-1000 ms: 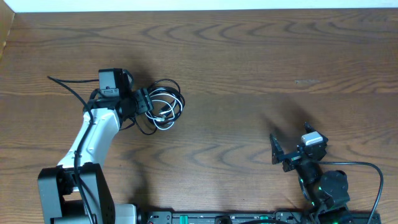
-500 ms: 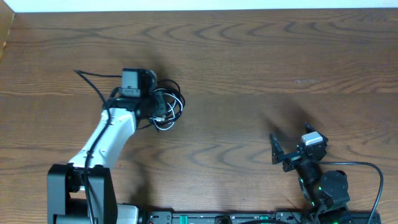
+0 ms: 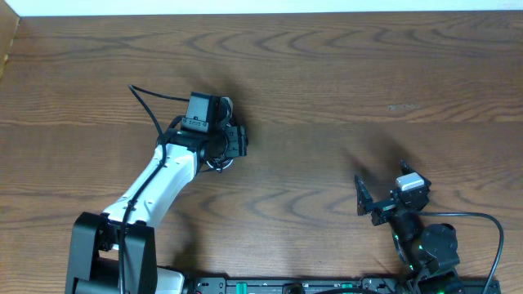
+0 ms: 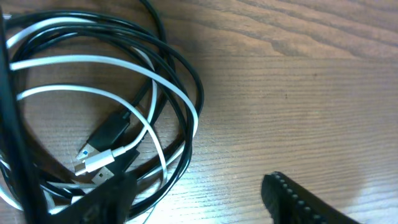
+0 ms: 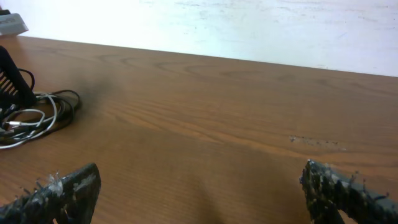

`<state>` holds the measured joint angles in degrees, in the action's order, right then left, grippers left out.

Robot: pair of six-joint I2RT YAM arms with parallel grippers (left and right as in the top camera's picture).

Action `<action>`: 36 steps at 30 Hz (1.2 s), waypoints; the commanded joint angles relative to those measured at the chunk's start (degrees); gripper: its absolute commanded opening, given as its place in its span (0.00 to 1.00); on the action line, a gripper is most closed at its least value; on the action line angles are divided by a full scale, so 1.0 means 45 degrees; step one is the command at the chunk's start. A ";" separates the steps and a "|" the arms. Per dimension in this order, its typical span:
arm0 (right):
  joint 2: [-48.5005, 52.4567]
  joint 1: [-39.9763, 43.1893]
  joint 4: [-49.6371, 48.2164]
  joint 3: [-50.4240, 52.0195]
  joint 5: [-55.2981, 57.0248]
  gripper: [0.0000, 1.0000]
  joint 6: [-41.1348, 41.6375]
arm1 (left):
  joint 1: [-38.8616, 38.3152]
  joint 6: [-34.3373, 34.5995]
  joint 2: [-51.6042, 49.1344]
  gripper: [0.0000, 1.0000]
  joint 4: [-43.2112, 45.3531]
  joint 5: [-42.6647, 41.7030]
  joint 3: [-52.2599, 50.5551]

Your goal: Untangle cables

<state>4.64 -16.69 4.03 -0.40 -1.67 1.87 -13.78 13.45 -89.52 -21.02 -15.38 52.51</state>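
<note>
Black and white cables stay knotted; left gripper slid rightward over them, seemingly open, empty; right gripper gapes empty.

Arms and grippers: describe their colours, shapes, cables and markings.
The left arm has a white link between black joints, with a black wire along it. The left gripper is black, under a dark camera box. The right arm is black with a pale wrist block, green lights and a looping black wire. The right gripper has black ribbed fingers.
</note>
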 commanded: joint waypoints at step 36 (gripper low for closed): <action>0.0029 -0.0049 0.0058 0.0019 0.0049 0.99 -0.0189 | 0.1394 -0.0121 -0.0136 0.98 -0.0165 0.3667 -0.0194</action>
<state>4.64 -16.69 4.03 -0.40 -1.67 1.87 -7.60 13.26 -89.52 -21.61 0.21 52.51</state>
